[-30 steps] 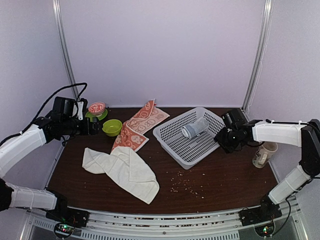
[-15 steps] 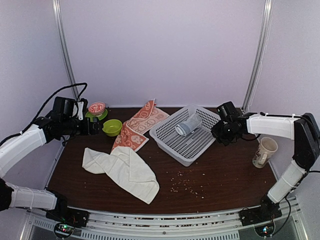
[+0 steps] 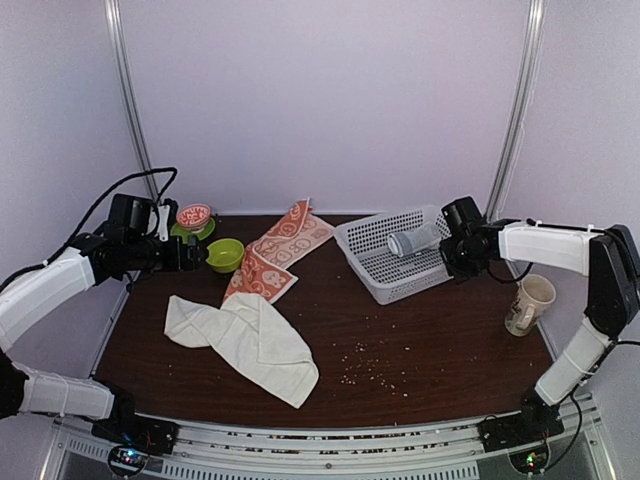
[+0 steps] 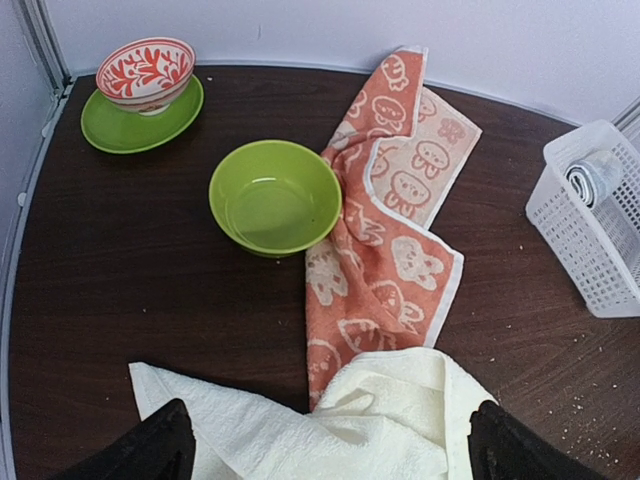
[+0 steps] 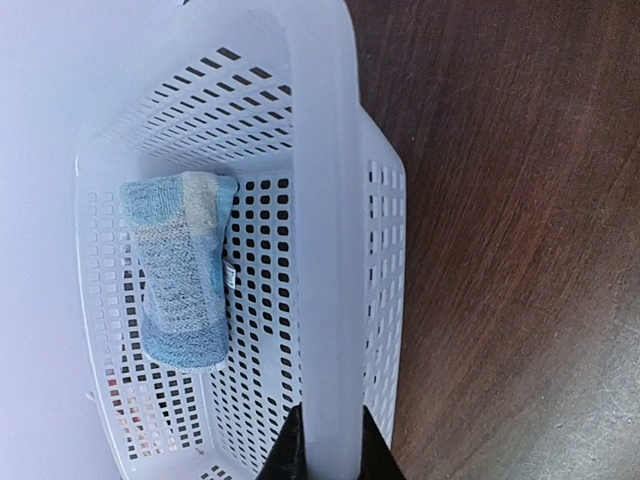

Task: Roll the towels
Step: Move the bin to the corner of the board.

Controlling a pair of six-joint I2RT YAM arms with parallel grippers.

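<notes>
Lying crumpled at the table's near left, the plain cream-white towel [image 3: 245, 345] overlaps one end of the orange-red animal-patterned towel [image 3: 283, 252], which stretches toward the back wall. The left gripper [image 3: 197, 258] hangs at the left, fingers spread wide. The right gripper [image 5: 325, 445] pinches the rim of a white perforated plastic basket [image 5: 330, 200] holding a rolled grey-blue cloth [image 5: 180, 280].
</notes>
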